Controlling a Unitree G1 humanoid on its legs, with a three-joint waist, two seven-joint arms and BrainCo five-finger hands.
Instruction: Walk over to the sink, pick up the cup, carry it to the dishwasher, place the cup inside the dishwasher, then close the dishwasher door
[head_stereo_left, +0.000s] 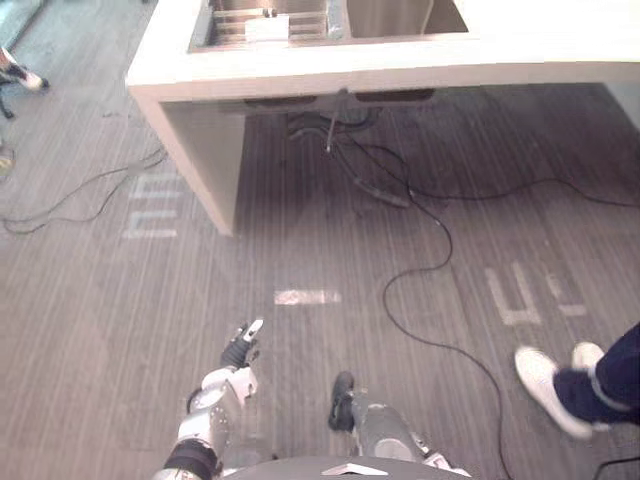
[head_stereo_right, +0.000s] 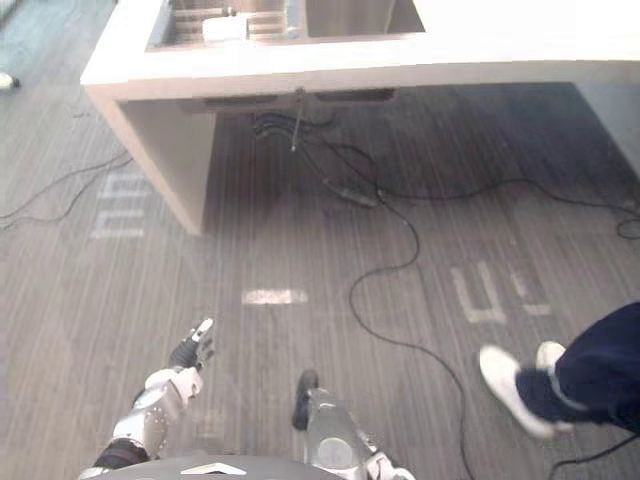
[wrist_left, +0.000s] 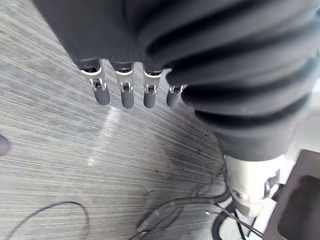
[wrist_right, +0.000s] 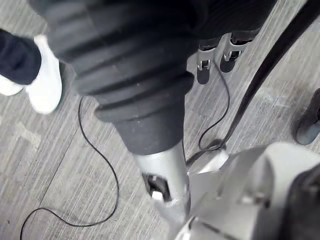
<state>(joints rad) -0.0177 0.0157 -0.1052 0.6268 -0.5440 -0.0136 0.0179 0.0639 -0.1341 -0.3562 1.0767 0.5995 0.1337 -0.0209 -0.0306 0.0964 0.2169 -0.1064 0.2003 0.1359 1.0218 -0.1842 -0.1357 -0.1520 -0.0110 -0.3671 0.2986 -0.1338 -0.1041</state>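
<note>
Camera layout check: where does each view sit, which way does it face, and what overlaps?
Left eye view: on the head, looking down and forward at the floor and the counter with its sink; left hand and the robot's own leg low in frame.
Right eye view: beside it, same scene, slightly offset.
Left wrist view: on the left wrist, looking along straight fingers to the floor.
Right wrist view: on the right wrist, looking down at a person's white shoe.
Shared: that shoe also shows in both eye views, on the robot's right.

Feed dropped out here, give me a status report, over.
Left hand and right hand open, empty, hanging low. Cup not yet picked up; sink ahead. Black cable crosses floor; person's shoes at right.
</note>
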